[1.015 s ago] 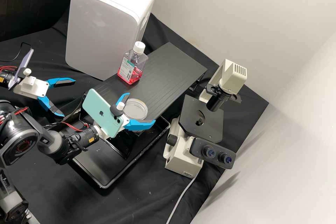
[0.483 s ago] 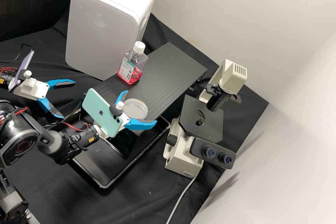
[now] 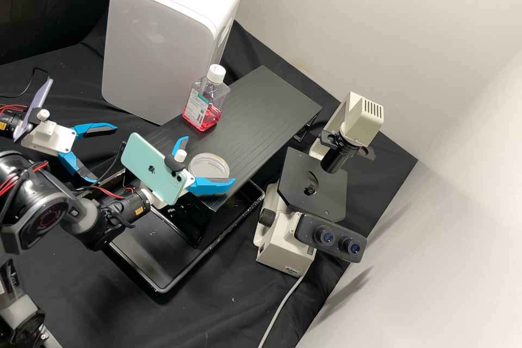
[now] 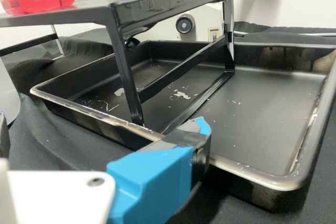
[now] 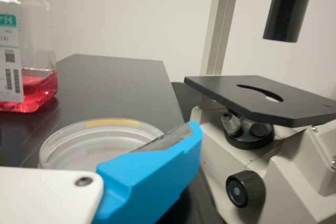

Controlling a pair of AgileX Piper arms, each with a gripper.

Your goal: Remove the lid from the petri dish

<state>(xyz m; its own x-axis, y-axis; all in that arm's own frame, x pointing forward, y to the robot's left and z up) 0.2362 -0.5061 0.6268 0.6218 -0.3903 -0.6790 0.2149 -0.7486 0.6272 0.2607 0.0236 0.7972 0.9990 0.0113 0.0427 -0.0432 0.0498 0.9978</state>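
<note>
Biggest thing out here is the white box, standing off the far left corner of the black shelf, and that shelf is our landmark. Under it sits the tray, sticking out past the shelf's near end, and off the shelf's right side stands the microscope. The left gripper hangs low off the shelf's left side, fingers spread wide, nothing between them. The right gripper is up at the shelf's near corner, fingers apart and straddling the dish. I can't tell whether either one touches the rim, and I see no firm hold. A bottle of red liquid stands on the shelf toward the box. The dish lies flat at that near corner, its lid apparently on. It looks like thin clear plastic, so I'd judge it light, stiff, slick and easy to crack. The lid likely sits loose, so take it by opposite sides of the rim, high up, with a gentle squeeze, or the base may come along. The high view gives the spread of both pairs of fingers. The right wrist view adds one finger lying close along the rim and a yellowish streak on the dish's far edge. The left wrist view adds the shelf's legs and the tray's scuffed floor.
</note>
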